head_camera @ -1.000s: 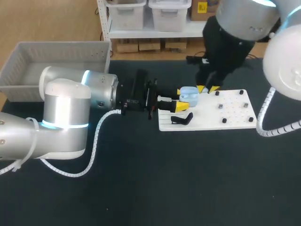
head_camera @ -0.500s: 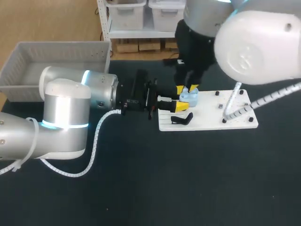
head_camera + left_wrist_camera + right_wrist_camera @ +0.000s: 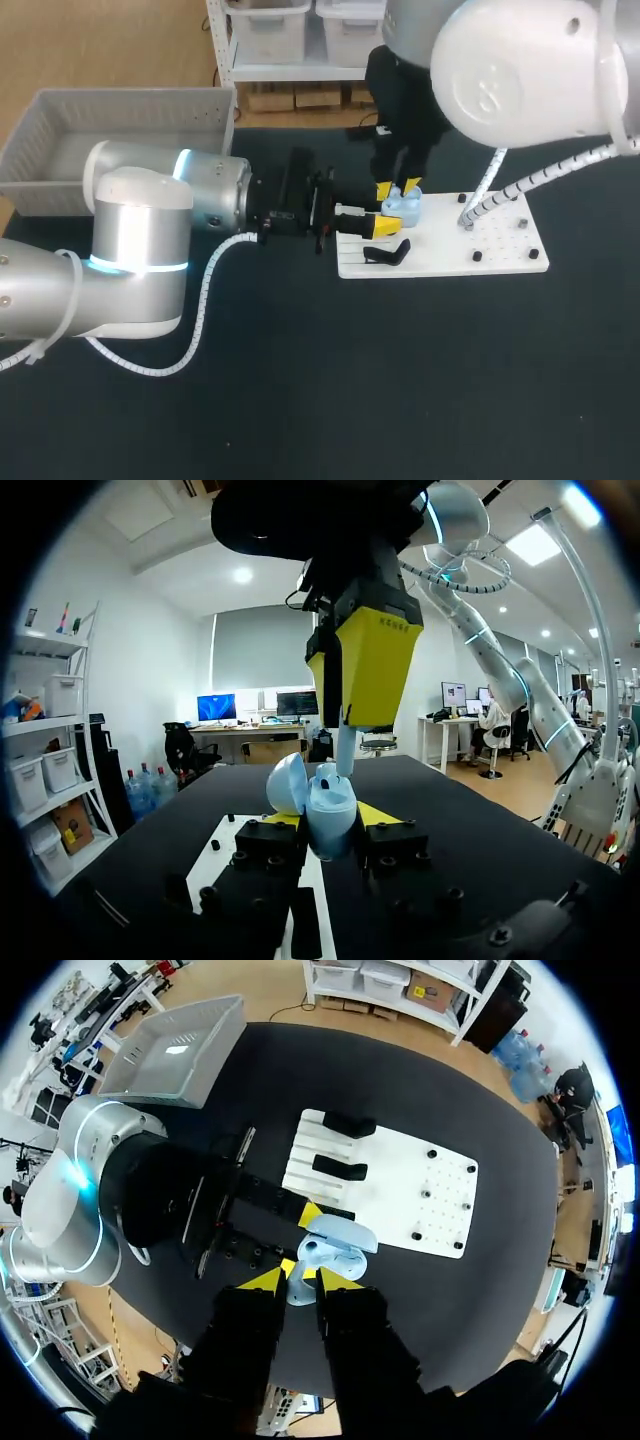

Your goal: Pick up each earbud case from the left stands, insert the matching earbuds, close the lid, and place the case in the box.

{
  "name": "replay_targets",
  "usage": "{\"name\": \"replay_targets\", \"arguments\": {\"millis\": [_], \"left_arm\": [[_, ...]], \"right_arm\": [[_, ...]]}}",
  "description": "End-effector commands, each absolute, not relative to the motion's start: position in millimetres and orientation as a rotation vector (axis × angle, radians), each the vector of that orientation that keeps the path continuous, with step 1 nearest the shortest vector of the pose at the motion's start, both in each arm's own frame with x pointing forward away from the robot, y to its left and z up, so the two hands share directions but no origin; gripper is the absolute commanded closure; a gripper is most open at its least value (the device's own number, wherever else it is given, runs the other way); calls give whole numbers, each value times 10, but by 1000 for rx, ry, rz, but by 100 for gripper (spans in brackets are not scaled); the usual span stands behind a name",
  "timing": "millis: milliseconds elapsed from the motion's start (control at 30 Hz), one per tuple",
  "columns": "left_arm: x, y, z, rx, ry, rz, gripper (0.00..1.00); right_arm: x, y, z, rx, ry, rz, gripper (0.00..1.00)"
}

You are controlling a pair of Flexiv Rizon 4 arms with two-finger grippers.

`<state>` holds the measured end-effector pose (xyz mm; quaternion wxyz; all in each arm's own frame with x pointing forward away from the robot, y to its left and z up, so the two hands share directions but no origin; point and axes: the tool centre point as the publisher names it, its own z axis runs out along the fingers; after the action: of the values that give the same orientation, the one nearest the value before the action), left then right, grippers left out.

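Observation:
My left gripper (image 3: 378, 225) reaches in from the left and is shut on a light-blue earbud case (image 3: 402, 206) at the left end of the white board (image 3: 450, 255). In the left wrist view the case (image 3: 330, 818) sits between the yellow tips with its lid (image 3: 286, 782) swung open. My right gripper (image 3: 398, 187) hangs straight above the case, shut on a pale blue earbud (image 3: 345, 752) whose stem points down into the case's open body. From the right wrist the earbud (image 3: 298, 1282) shows between the yellow tips (image 3: 300, 1278), just over the case (image 3: 338, 1240).
Two black stands (image 3: 348, 1123) (image 3: 338, 1167) sit on the board's left part, one also seen near its front edge (image 3: 385, 253). Small dark pegs (image 3: 477, 256) dot the board's right part. A grey bin (image 3: 60, 140) stands at the table's back left.
My right arm has swung left from over the board's middle to directly above the case, mostly in the first half second. The left arm and the case have stayed put.

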<state>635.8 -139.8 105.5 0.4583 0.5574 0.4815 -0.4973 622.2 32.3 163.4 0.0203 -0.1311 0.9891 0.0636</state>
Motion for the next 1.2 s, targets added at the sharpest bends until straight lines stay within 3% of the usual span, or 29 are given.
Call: {"name": "replay_targets", "arguments": {"millis": [33,1200], "left_arm": [[6336,-1395,1047,1366,1185,-1218,100],[6336,-1395,1047,1366,1185,-1218,100]], "right_arm": [[6237,289,1615,-418,3065,216,100],[6299,255,1466,-499,3058,219,100]]}}
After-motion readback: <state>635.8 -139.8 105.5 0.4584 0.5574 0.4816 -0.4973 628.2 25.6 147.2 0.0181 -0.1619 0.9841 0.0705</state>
